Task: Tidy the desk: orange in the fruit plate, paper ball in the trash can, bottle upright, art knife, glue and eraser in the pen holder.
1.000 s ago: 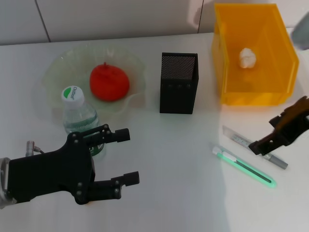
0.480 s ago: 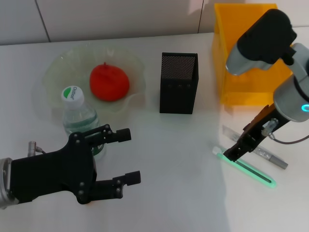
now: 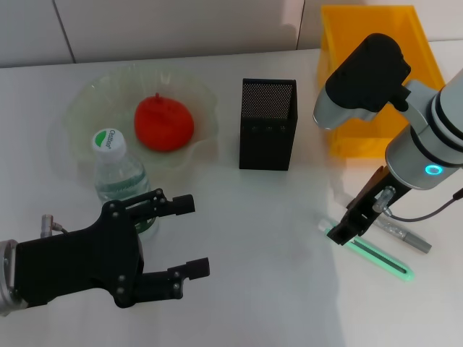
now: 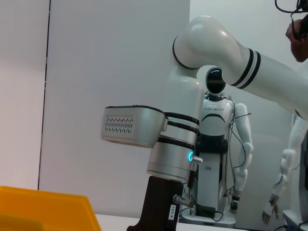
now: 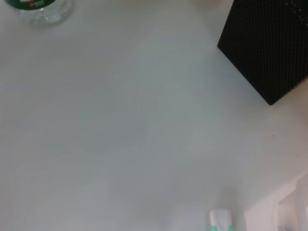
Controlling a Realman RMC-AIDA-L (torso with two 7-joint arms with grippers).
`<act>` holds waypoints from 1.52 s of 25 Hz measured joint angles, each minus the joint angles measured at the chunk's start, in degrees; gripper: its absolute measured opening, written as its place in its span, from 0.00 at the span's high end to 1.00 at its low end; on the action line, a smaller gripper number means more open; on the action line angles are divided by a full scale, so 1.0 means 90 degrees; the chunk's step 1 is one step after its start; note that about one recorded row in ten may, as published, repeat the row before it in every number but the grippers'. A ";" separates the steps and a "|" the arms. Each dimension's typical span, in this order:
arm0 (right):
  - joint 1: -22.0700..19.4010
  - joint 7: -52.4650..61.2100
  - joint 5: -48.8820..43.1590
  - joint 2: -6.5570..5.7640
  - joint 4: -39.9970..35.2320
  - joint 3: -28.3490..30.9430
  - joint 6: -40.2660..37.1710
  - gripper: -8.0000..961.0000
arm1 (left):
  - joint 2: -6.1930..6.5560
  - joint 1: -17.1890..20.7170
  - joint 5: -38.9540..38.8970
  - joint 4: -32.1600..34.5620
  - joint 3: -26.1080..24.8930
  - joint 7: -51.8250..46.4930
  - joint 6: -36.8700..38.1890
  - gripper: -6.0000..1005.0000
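Note:
A red fruit lies in the clear fruit plate (image 3: pixel 87 97). The bottle (image 3: pixel 116 173) stands upright in front of the plate. The black mesh pen holder (image 3: pixel 268 123) stands mid-table. A green stick with a white end (image 3: pixel 369 251) and a slim grey tool (image 3: pixel 402 236) lie at the right; which is the knife or the glue I cannot tell. My right gripper (image 3: pixel 346 230) hangs over the green stick's white end (image 5: pixel 220 221). My left gripper (image 3: pixel 189 236) is open and empty at the near left. The paper ball and the eraser are hidden.
The yellow trash can (image 3: pixel 362 141) stands at the back right, half covered by my right arm (image 3: pixel 376 72). The left wrist view shows that arm (image 4: pixel 168 144) and the bin's rim (image 4: pixel 43 211). The right wrist view shows the pen holder (image 5: pixel 269 48).
My right arm has swung in from the right edge over the trash can, and its gripper has moved left from the grey tool to the green stick's white end. The left arm has stayed put.

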 joint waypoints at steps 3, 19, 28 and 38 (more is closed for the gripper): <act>0.0038 -0.0148 -0.0014 -0.0002 0.0114 -0.0002 0.0032 0.26 | 0.0000 0.0011 0.0000 0.0000 0.0005 0.0002 0.0000 0.20; 0.0110 -0.0354 0.0006 -0.0004 0.0636 -0.0175 0.0467 0.42 | 0.0006 -0.0025 0.0000 -0.0099 0.0020 0.0004 -0.0002 0.20; 0.0146 -0.0366 0.0018 0.0002 0.0805 -0.0389 0.0630 0.43 | 0.0010 0.0005 0.0000 -0.0098 0.0020 0.0004 -0.0007 0.20; 0.0158 -0.0336 0.0027 0.0002 0.0906 -0.0330 0.0654 0.43 | 0.0012 0.0017 0.0000 -0.0097 0.0020 0.0003 -0.0006 0.20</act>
